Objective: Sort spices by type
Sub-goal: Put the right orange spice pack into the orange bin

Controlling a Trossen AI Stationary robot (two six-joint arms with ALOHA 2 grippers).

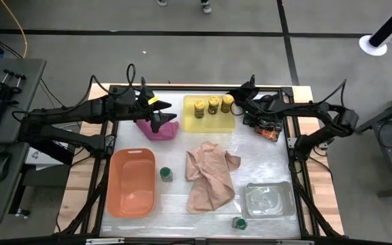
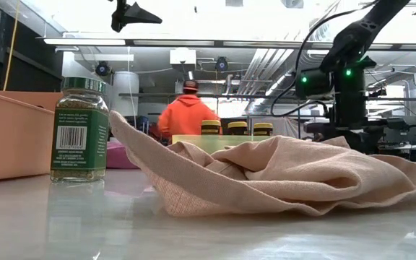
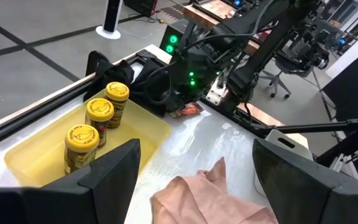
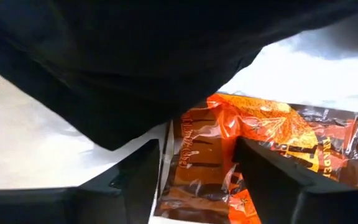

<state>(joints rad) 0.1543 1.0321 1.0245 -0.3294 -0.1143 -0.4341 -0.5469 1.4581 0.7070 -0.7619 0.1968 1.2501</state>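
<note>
3 yellow-lidded jars [image 1: 213, 104] stand in a row inside the yellow tray [image 1: 190, 122] at the far centre of the bench [image 1: 264, 163]. To the tray's right, the right gripper [image 1: 267, 128] is lowered onto the brown-orange packets [image 4: 253, 155], beside a black cloth [image 4: 135, 56]; in the right wrist view a packet lies directly between its parted jaws, but whether they have clamped it cannot be told. The left gripper [image 1: 156, 121] hovers above the pink cloth [image 1: 158, 131], left of the tray, jaws released and holding nothing. 1 green-lidded jar [image 1: 165, 174] stands between the orange tray [image 1: 132, 182] and the tan cloth [image 1: 209, 175]; another green-lidded jar [image 1: 239, 222] stands at the near edge beside the clear tray [image 1: 269, 199].
</note>
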